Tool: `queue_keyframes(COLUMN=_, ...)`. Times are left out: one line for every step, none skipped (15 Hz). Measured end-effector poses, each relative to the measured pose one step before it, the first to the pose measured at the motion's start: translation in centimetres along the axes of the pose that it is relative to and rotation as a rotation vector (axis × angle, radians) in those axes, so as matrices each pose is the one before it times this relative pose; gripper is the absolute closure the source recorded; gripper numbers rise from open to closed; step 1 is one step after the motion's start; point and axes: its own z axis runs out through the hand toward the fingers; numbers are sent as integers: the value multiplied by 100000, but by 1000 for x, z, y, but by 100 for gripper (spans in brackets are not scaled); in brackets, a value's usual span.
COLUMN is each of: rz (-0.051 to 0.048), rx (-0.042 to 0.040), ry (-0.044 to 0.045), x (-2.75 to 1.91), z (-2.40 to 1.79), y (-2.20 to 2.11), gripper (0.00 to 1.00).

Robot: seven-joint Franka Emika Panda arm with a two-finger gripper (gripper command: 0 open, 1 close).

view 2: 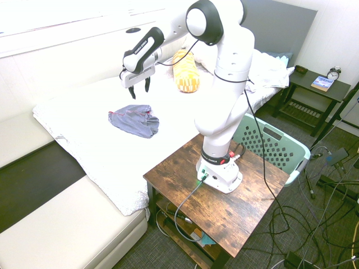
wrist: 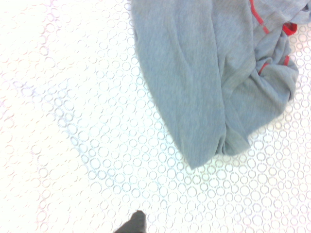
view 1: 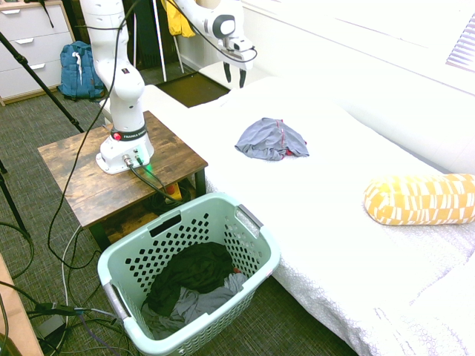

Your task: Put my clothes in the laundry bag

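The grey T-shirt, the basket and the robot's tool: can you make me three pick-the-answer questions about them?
1. Where is the grey T-shirt?
A. On the white bed
B. In the basket
C. On the wooden table

2. What colour is the laundry basket?
A. Blue
B. Mint green
C. Yellow

3. How is the tool right now?
A. Shut on the T-shirt
C. Open and empty, in the air
B. Inside the basket

Answers:
1 A, it lies crumpled on the bed.
2 B, its holey walls are pale green.
3 C, its fingers are spread above the bed, apart from the shirt.
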Motion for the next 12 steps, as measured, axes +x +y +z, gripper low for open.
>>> queue_keyframes(rz=-1187, rx=-665, ry=-49, x=1017, z=2332, y=-947, gripper=0)
queue_keyframes(rz=-476, rx=-632, ry=-469, x=1018, z=2196, y=-963, gripper=0)
queue_keyframes(rz=-340, rx=-1057, ry=-853, x=1145, z=2201, y=-1017, gripper=0)
queue_keyframes(rz=-281, rx=-1143, ry=-1529, x=1097, z=2331, y=-948, gripper=0)
queue_keyframes(rz=-131, rx=-638, ry=-2174, x=1050, z=2376, y=-741, gripper=0)
queue_keyframes(rz=130, rx=-562, ry=-2208, x=1105, z=2520, y=-675, gripper=0)
queue_keyframes(rz=322, rx=-185, ry=-1790, x=1110, z=2500, y=-722, gripper=0)
queue_keyframes(rz=253, rx=-111, ry=-1833, x=781, z=2475, y=-685, gripper=0)
queue_keyframes(rz=591, rx=-61, ry=-1485, x=635, z=2462, y=-743, gripper=0)
queue_keyframes(rz=503, rx=27, ry=-1102, x=538, z=2461, y=-830, gripper=0)
queue_keyframes(rz=42, rx=246, ry=19, x=633, z=1648, y=-863, gripper=0)
queue_keyframes(rz=-623, rx=-177, ry=572, x=687, z=1038, y=-849, gripper=0)
